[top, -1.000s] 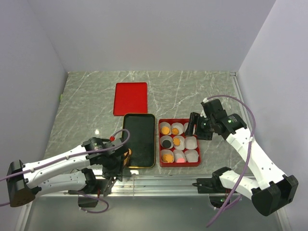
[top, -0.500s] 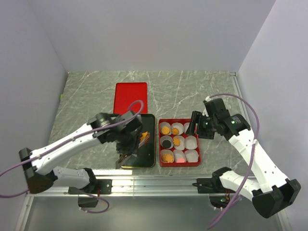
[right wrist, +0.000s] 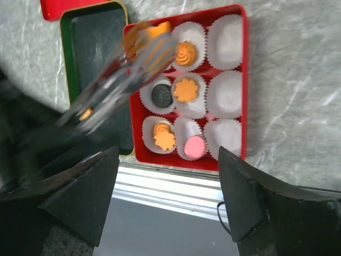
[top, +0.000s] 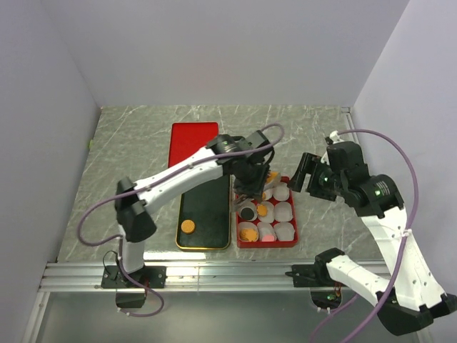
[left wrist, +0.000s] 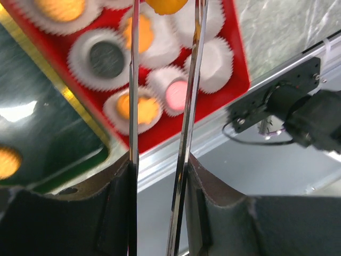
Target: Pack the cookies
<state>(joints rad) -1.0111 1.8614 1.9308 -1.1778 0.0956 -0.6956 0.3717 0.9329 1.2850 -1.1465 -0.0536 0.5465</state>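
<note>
cookies, orange, black, pink, in white cups

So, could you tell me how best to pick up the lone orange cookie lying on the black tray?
Pinch the orange cookie across its round rim, coming straight down from above: it lies flat on the black tray, apart from the walls. The left gripper holds a second cookie now.

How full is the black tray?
Nearly empty: one orange cookie lies in the black tray by its near-left corner; otherwise the visible floor is bare. The left arm covers the far end.
</note>
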